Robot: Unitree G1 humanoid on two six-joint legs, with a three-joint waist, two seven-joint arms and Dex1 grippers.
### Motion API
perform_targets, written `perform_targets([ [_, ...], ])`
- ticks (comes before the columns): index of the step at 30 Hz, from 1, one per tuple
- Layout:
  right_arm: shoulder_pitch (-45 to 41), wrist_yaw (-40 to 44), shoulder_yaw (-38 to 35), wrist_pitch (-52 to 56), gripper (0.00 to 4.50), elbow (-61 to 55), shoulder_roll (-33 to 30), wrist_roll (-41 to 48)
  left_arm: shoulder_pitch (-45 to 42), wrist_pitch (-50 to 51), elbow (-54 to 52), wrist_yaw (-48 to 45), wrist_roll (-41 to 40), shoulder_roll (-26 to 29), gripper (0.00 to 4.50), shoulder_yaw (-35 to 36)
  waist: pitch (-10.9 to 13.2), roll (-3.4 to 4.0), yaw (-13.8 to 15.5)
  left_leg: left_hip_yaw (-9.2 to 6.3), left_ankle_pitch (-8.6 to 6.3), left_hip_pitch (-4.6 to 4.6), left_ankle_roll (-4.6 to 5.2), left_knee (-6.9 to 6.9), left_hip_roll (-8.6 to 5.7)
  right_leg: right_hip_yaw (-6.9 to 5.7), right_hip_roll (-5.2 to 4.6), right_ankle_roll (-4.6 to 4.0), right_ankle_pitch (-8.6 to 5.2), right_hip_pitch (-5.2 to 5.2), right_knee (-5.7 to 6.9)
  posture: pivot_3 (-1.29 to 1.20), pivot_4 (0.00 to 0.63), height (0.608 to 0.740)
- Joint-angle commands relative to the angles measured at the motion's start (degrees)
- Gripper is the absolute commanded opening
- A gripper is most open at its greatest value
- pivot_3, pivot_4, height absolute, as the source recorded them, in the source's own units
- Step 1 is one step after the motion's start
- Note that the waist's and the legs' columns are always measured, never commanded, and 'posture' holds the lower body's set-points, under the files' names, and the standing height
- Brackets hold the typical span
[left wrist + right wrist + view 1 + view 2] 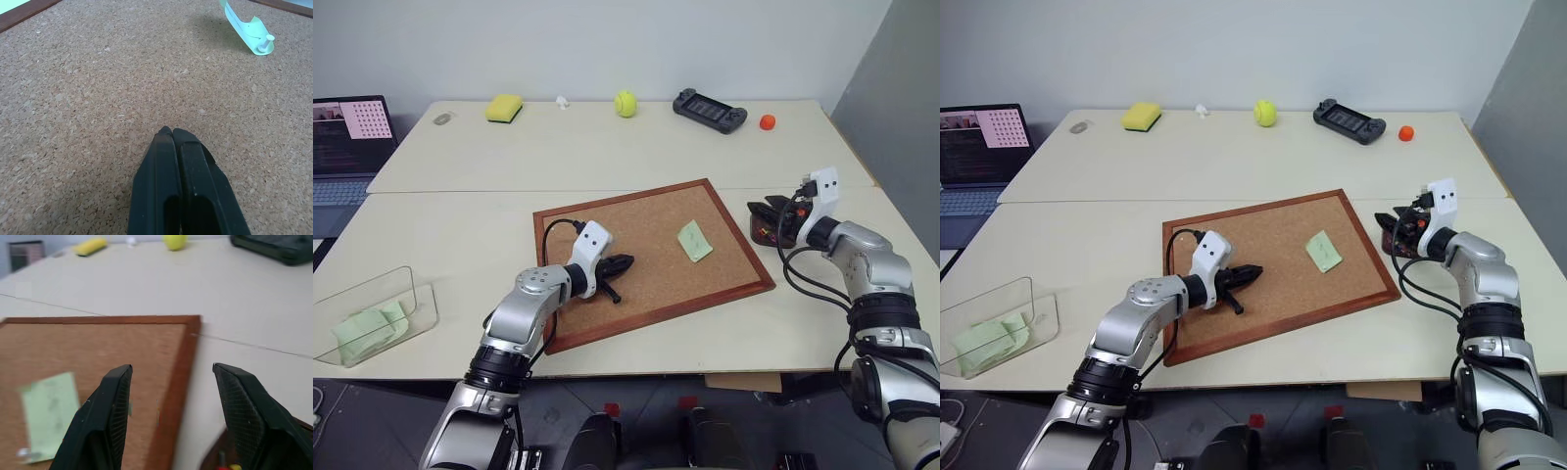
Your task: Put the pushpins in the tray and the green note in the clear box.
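From the head camera I have the green note [695,241] lying right of centre in the frame on the corkboard [651,294], with its long axis running from upper left to lower right. My left gripper [625,264] rests on the cork in the middle of the frame, pinched fully together with nothing between the fingers, and the note lies to its right and a little higher in the picture. My right gripper [171,396] sits at the right of the frame over the tray [766,223], just beside the board's right edge, its jaws standing apart and empty. The note falls between the two, and I judge the right arm better placed, since its jaws are already open. The left wrist view gives me what the head view cannot: a small white pushpin [264,43] holds the note's curled corner, so the pin has to come out before the paper goes anywhere. The right wrist view shows red and yellow pin heads [230,466] at its bottom edge, apparently already in the tray, though that corner is too cropped for me to be sure. The clear box [416,294] sits far off at lower left, with pale green paper in it.
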Motion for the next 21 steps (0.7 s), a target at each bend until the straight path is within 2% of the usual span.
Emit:
perform_targets([
  [1, 3.7, 6.6, 5.1, -2.3, 2.8, -9.8, -1.0, -0.3, 0.6, 0.9, 1.4, -0.6, 1.0, 0.1, 0.0, -1.5, 0.0, 0.0, 0.0, -0.01, -0.01, 0.0, 0.02, 0.0, 0.0, -0.01, 0.0, 0.0, 0.0, 0.01, -0.03, 0.0, 0.15, 0.74],
  [7, 7.8, 5.8, 11.0, -3.2, 2.8, -16.1, 3.0, -1.6, 0.8, 1.1, 1.1, -0.6, 1.0, 0.2, 0.0, -1.4, 0.0, 0.0, 0.0, -0.05, -0.02, 0.01, 0.03, -0.01, 0.01, -0.03, 0.01, 0.06, 0.03, 0.06, -0.13, 0.0, 0.15, 0.74],
  [11, 8.6, 4.2, 12.9, -4.0, 2.8, -15.3, 5.7, -3.1, 0.8, 1.2, 1.0, -0.4, 1.1, 0.2, 0.0, -1.3, 0.0, 0.0, 0.0, -0.09, -0.02, 0.01, 0.03, 0.01, 0.02, -0.05, 0.01, 0.09, 0.04, 0.09, -0.19, 0.0, 0.15, 0.74],
  [18, 8.3, 3.7, 14.1, -7.2, 2.8, -11.3, 6.0, -5.8, 1.2, 1.5, 0.5, -0.3, 1.1, 0.4, 0.0, -1.2, 0.0, 0.0, 0.0, -0.25, -0.02, 0.0, 0.02, 0.0, 0.0, -0.04, -0.02, 0.09, 0.05, 0.1, -0.28, 0.0, 0.15, 0.74],
  [19, 8.3, 3.9, 14.3, -7.5, 2.43, -10.9, 6.2, -6.0, 1.2, 1.5, 0.5, -0.3, 1.1, 0.5, 0.0, -1.2, 0.0, 0.0, 0.0, -0.25, -0.03, 0.01, 0.03, -0.01, 0.0, -0.04, -0.01, 0.1, 0.05, 0.1, -0.28, 0.0, 0.15, 0.74],
  [20, 8.3, 4.1, 14.6, -7.7, 2.42, -10.5, 6.3, -6.2, 1.2, 1.6, 0.5, -0.3, 1.1, 0.5, 0.0, -1.2, 0.0, 0.0, 0.0, -0.25, -0.02, 0.01, 0.03, -0.01, 0.0, -0.05, -0.01, 0.09, 0.05, 0.1, -0.28, 0.0, 0.15, 0.74],
  [21, 8.3, 4.1, 14.9, -8.0, 2.11, -10.1, 6.4, -6.7, 1.3, 1.7, 0.3, -0.3, 1.1, 0.5, 0.0, -1.3, 0.0, 0.0, 0.0, -0.24, -0.02, 0.01, 0.03, -0.01, 0.0, -0.05, 0.0, 0.09, 0.05, 0.1, -0.28, 0.0, 0.15, 0.74],
])
